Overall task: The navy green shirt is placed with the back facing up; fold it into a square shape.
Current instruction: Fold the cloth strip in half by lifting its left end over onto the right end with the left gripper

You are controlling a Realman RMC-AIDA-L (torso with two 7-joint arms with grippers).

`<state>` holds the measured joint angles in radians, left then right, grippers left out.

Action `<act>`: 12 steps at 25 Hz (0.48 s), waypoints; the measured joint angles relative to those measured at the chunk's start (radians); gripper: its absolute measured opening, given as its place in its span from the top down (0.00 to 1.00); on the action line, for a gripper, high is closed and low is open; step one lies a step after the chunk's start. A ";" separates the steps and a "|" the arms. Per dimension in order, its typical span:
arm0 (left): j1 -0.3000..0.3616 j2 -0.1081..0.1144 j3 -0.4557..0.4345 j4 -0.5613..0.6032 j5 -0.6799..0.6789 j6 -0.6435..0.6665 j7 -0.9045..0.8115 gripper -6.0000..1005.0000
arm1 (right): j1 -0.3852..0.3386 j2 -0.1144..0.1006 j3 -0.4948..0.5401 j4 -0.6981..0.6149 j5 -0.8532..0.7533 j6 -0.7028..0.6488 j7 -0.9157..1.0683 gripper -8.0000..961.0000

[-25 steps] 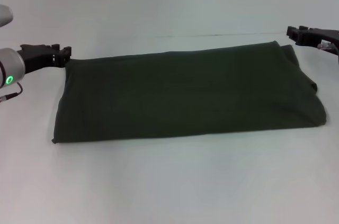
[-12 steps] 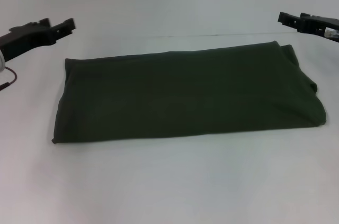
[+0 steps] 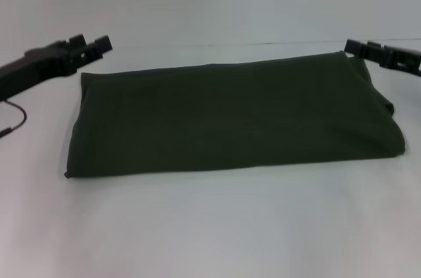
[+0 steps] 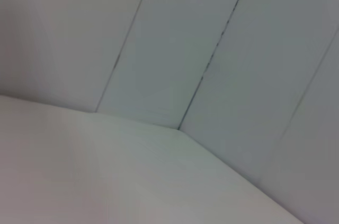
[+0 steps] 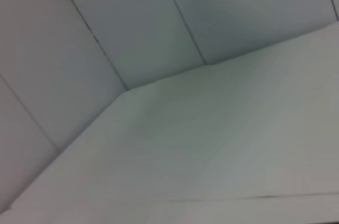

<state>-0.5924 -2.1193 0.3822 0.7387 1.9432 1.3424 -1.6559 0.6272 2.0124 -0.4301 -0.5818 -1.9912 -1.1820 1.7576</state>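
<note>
Olive navy green shirt (image 3: 233, 117), folded, lengthwise left-right

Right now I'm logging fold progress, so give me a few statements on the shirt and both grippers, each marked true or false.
1. The navy green shirt lies folded into a wide band on the table. True.
2. The left gripper holds a shirt corner. False: it hangs above the far left corner, apart.
3. The right gripper is by the far right corner. True.
4. The shirt is already square. False: it is much wider than deep.
</note>
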 joint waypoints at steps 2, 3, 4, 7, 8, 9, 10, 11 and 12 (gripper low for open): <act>0.012 -0.004 0.000 0.004 0.006 0.023 -0.018 0.27 | -0.019 -0.008 -0.003 -0.001 0.000 -0.047 0.028 0.27; 0.020 -0.005 0.000 0.004 0.009 0.036 -0.036 0.26 | -0.027 -0.014 -0.004 -0.001 -0.001 -0.069 0.043 0.28; 0.027 -0.007 0.000 0.005 0.012 0.049 -0.053 0.26 | -0.036 -0.020 -0.006 -0.002 -0.003 -0.100 0.060 0.28; 0.053 -0.014 -0.001 0.006 0.020 0.089 -0.094 0.26 | -0.060 -0.031 -0.008 -0.002 -0.004 -0.169 0.088 0.28; 0.060 -0.016 -0.003 0.007 0.021 0.098 -0.104 0.26 | -0.069 -0.034 -0.007 -0.002 -0.004 -0.187 0.094 0.28; 0.068 -0.018 -0.004 0.007 0.022 0.111 -0.117 0.26 | -0.076 -0.037 -0.006 -0.002 -0.003 -0.201 0.098 0.28; 0.079 -0.020 -0.007 0.007 0.022 0.128 -0.133 0.26 | -0.084 -0.039 -0.005 -0.003 -0.001 -0.214 0.102 0.28; 0.090 -0.022 -0.009 0.007 0.022 0.144 -0.149 0.26 | -0.091 -0.041 -0.004 -0.003 0.000 -0.227 0.106 0.28; 0.100 -0.024 -0.010 0.007 0.023 0.159 -0.170 0.26 | -0.095 -0.042 -0.003 -0.003 0.000 -0.235 0.107 0.28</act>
<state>-0.4926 -2.1434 0.3718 0.7461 1.9661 1.5010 -1.8258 0.5319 1.9701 -0.4329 -0.5853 -1.9910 -1.4174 1.8651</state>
